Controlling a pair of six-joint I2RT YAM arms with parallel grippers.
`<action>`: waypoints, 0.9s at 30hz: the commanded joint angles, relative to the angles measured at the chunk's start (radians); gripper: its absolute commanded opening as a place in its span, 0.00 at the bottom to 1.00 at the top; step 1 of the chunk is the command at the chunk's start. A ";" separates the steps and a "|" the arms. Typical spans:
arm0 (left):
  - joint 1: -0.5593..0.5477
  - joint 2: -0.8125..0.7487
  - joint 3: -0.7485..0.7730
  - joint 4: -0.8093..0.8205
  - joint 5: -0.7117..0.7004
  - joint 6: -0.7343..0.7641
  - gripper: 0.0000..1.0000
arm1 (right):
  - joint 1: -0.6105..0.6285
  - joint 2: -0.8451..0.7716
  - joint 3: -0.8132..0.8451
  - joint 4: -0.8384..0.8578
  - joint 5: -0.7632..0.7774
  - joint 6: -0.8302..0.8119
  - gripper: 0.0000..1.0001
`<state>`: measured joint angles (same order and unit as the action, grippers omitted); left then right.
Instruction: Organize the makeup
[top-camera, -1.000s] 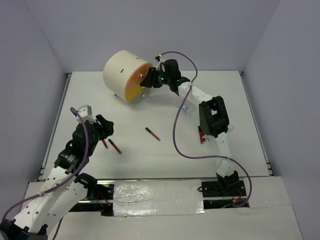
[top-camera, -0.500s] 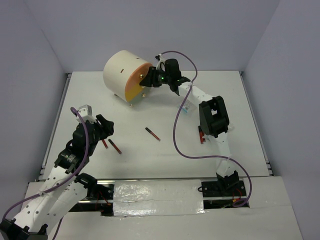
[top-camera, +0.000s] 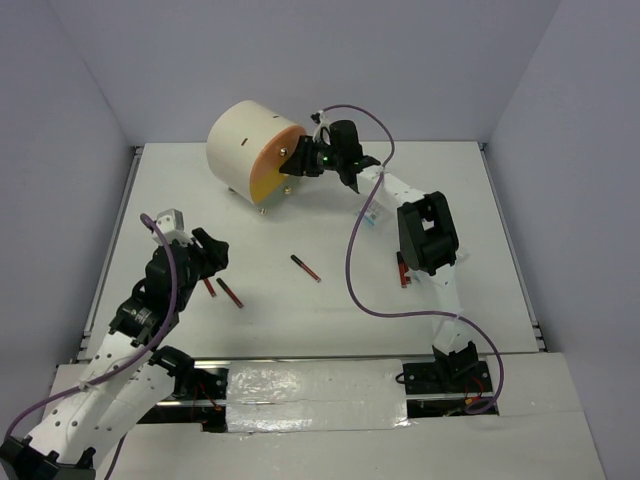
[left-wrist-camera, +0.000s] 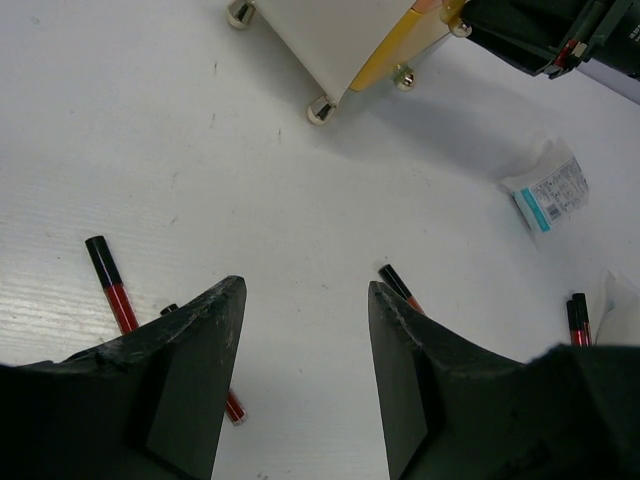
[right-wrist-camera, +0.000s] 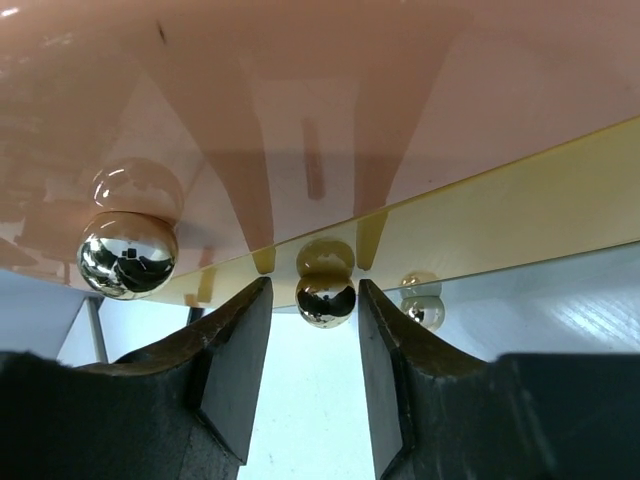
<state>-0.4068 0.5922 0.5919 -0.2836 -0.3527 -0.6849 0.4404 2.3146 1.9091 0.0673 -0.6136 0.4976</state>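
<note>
Several black-and-red sticks (top-camera: 230, 293) lie on the white table: two by my left gripper (top-camera: 210, 288), one mid-table (top-camera: 305, 267), and some under the right arm (top-camera: 403, 272). A clear packet (top-camera: 374, 215) with white-blue contents lies right of the chest. My left gripper (top-camera: 207, 252) is open and empty, hovering over the table (left-wrist-camera: 305, 290) with a stick (left-wrist-camera: 110, 285) to its left and another stick (left-wrist-camera: 398, 283) at its right finger. My right gripper (top-camera: 298, 160) is open at the chest's orange front, its jaws on either side of a gold knob (right-wrist-camera: 325, 298), with small gaps.
The cream cylindrical chest (top-camera: 240, 135) lies at the back centre, its orange-yellow front (top-camera: 275, 172) facing right-forward on gold ball feet (left-wrist-camera: 320, 110). A larger gold knob (right-wrist-camera: 127, 250) is left of my right jaws. A purple cable (top-camera: 352, 270) loops over the table.
</note>
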 joint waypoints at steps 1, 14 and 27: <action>0.005 0.004 0.026 0.049 0.014 -0.005 0.64 | -0.006 0.008 0.004 0.055 -0.014 0.004 0.47; 0.005 0.014 0.023 0.058 0.018 -0.008 0.64 | -0.019 -0.009 -0.033 0.080 -0.041 0.012 0.28; 0.005 0.032 0.003 0.096 0.029 -0.024 0.67 | -0.098 -0.190 -0.318 0.158 -0.124 -0.022 0.23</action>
<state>-0.4068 0.6186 0.5919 -0.2531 -0.3370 -0.6891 0.3740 2.2051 1.6527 0.2501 -0.7086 0.5076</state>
